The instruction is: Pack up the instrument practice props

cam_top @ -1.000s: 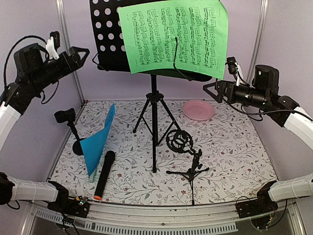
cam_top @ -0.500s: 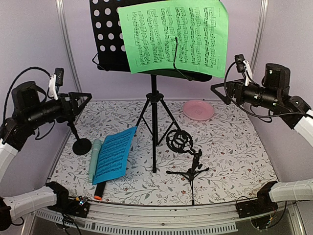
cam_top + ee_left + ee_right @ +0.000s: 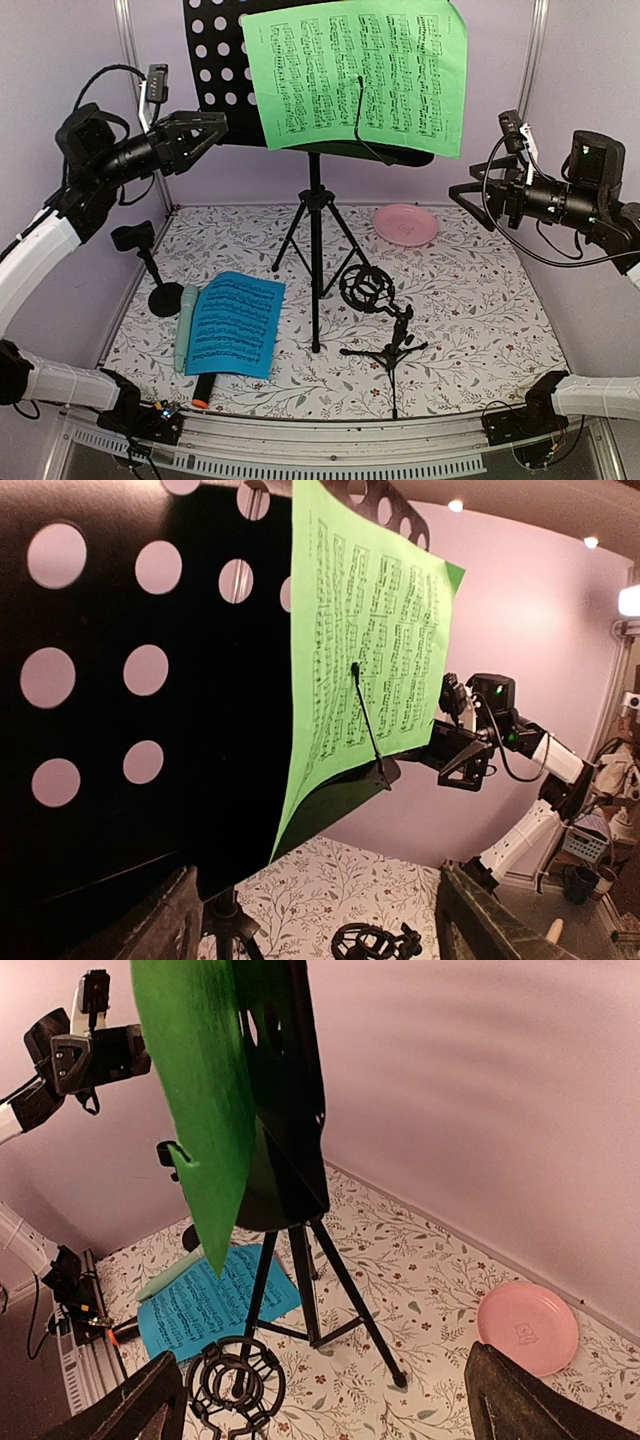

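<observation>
Aloft — left gripper (image 3: 213, 128) beside black rack (image 3: 215, 75).

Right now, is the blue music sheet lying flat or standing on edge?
Flat. The blue music sheet lies spread on the table, printed staves facing up, in both the top and right wrist views.

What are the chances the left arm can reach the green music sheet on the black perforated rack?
Probably yes: the open left gripper faces the black perforated rack, nothing between it and the green music sheet.
</observation>
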`<state>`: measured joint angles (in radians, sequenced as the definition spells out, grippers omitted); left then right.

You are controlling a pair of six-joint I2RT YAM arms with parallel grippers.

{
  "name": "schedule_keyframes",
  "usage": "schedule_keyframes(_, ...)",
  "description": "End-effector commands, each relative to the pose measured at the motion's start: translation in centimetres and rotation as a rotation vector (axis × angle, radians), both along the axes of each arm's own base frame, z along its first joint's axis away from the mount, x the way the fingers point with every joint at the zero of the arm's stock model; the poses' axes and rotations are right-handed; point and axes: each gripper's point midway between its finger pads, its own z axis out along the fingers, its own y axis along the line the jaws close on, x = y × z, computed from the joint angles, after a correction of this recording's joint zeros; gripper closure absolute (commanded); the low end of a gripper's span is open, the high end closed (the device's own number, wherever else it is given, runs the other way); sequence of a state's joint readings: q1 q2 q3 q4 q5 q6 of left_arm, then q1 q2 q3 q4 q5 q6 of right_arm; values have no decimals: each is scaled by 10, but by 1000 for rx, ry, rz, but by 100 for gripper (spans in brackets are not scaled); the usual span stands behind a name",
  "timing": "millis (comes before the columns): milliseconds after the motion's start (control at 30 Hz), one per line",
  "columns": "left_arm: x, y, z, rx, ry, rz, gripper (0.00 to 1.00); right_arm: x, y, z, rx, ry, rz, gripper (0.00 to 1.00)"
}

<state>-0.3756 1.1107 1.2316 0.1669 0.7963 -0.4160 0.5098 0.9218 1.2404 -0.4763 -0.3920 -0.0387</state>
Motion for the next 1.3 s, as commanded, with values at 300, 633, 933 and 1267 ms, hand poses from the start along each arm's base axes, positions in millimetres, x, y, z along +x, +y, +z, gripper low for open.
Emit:
schedule_keyframes(300,27,-62,43,-61,-102,-104,34,-13,-8,0,61,61,-19,1)
schedule_keyframes(633,56,-78,53,-69,-57,-29,90,-6,-4,-6,59,14,-15,1)
schedule_keyframes(933,65,-23,88,-47,-35,305,100,10,2,-9,74,-28,-32,1)
schedule_keyframes(1267,57,86,77,182,44,775,100,35,10,-28,58,-24,-63,1)
